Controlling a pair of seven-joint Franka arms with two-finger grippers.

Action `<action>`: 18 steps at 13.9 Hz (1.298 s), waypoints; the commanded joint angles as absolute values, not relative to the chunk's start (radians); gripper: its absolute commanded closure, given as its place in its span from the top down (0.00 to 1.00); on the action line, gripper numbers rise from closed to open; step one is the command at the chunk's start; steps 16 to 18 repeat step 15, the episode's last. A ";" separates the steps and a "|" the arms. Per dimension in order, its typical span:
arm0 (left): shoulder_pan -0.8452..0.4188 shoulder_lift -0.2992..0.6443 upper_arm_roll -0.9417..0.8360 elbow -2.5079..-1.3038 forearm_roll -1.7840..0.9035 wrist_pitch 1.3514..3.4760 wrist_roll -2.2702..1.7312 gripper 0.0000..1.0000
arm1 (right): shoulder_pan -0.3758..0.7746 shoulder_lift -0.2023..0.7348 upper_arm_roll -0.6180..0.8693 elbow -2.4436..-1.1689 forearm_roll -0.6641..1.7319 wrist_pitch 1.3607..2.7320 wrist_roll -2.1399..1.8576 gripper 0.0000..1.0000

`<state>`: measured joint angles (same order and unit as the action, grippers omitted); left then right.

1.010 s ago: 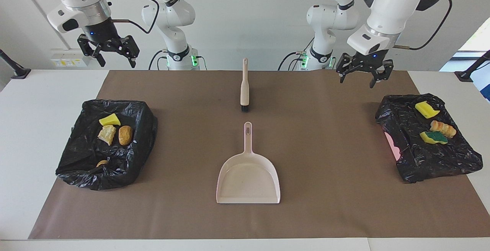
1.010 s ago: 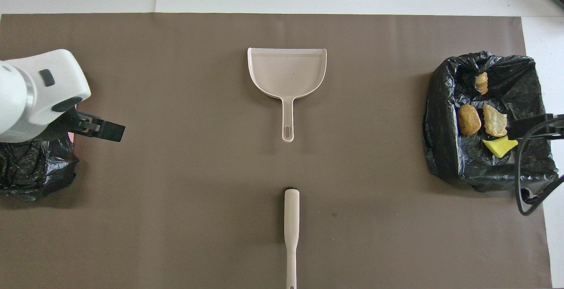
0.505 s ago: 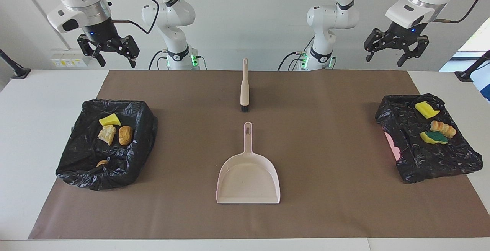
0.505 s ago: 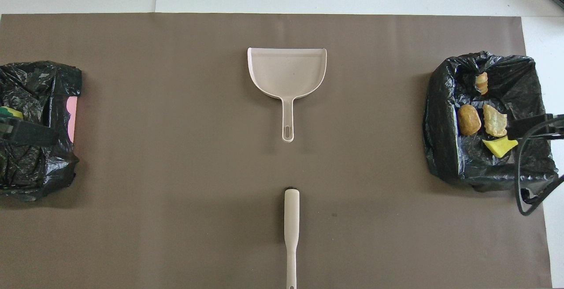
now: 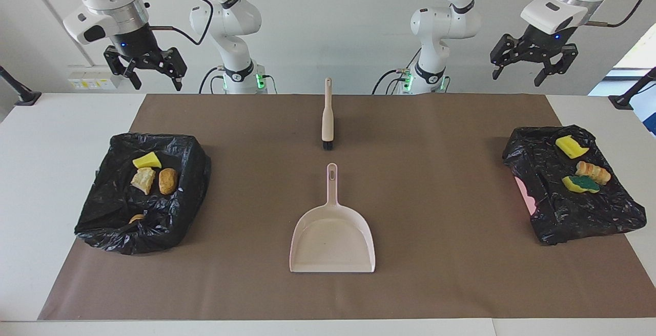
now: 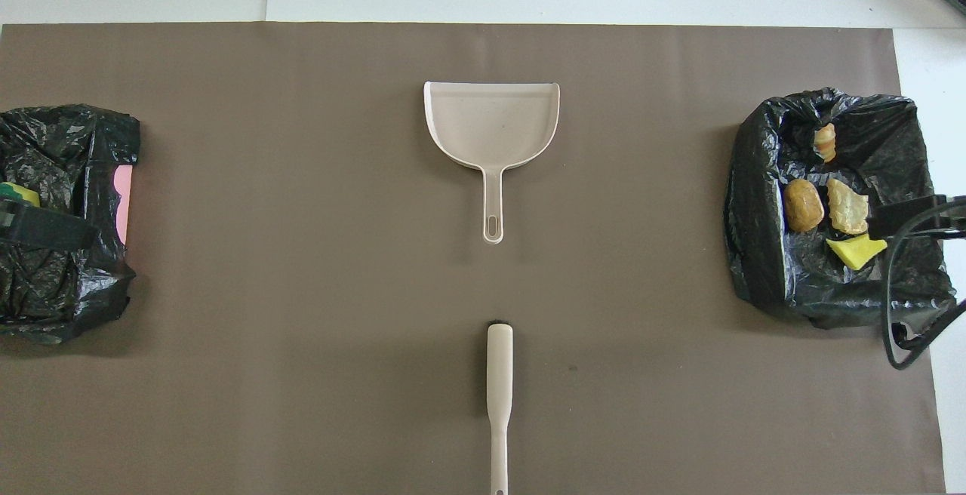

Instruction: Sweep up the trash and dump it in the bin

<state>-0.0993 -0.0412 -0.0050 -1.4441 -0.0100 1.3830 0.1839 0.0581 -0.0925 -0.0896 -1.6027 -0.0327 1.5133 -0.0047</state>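
Observation:
All the trash I see lies in two black-bagged bins. The bin (image 5: 192, 172) at the right arm's end holds a yellow sponge (image 5: 146, 161), a pale chunk (image 5: 143, 180), a brown lump (image 5: 167, 181) and a small scrap (image 5: 136, 218). In the bin (image 5: 523, 156) at the left arm's end are a yellow sponge (image 5: 571, 146), a bread-like lump (image 5: 593, 172) and a green-backed sponge (image 5: 580, 184). My right gripper (image 5: 158, 85) hangs open high over its own end of the table. My left gripper (image 5: 517, 77) is open too, high over its own end.
A beige dustpan (image 5: 332, 238) lies mid-mat, handle toward the robots, and is seen from above as the dustpan (image 6: 490, 118). A beige brush (image 5: 327, 118) lies nearer the robots, in line with it. Brown mat (image 5: 435, 197) covers the white table.
The left gripper has risen a little from high near its bin and swung out toward its end of the table. The right arm has not moved.

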 commanded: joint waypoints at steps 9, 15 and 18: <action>-0.084 -0.066 -0.012 -1.485 -0.017 1.413 0.114 1.00 | 0.049 -0.104 -0.087 -1.623 -0.006 1.534 -0.026 1.00; -0.084 -0.067 -0.014 -1.485 -0.017 1.413 0.114 1.00 | 0.049 -0.104 -0.087 -1.621 -0.006 1.534 -0.029 1.00; -0.084 -0.067 -0.014 -1.485 -0.017 1.413 0.114 1.00 | 0.049 -0.104 -0.087 -1.621 -0.006 1.534 -0.029 1.00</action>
